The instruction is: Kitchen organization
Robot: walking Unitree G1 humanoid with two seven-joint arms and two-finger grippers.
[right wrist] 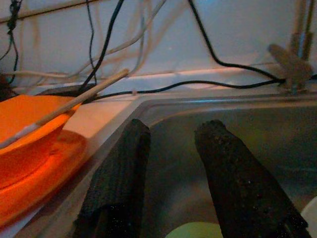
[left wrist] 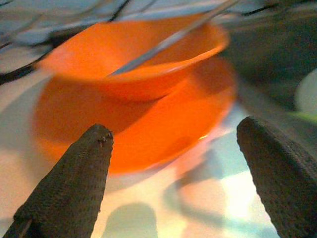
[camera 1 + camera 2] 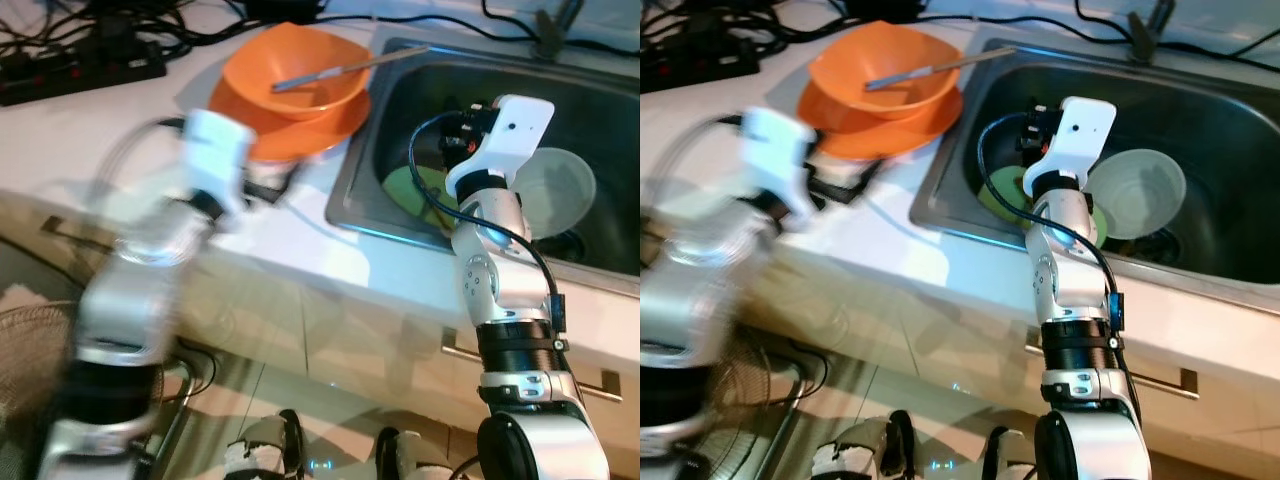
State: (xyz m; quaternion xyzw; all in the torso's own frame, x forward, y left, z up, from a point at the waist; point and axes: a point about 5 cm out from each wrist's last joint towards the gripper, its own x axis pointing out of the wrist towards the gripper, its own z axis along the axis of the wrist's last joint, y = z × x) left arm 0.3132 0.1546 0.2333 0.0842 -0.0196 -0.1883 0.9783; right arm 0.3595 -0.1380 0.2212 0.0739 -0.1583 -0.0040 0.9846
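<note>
Orange plastic bowl (image 3: 292,72) sits on orange plastic plate (image 3: 335,125), on white counter (image 3: 80,130) beside steel sink (image 3: 600,110). Likely light, stiff, slick; best grip at rim. Long metal utensil (image 3: 345,68) lies in bowl, handle pointing toward sink. Left gripper (image 2: 178,163) spread wide, facing bowl. Right gripper (image 1: 171,173) over sink, fingers slightly parted, empty.

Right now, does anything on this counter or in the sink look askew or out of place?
A long utensil lies slanted in the orange bowl, its handle poking past the rim over the sink edge. A power strip and tangled cables sit on the counter near the sink, an odd spot beside water.
</note>
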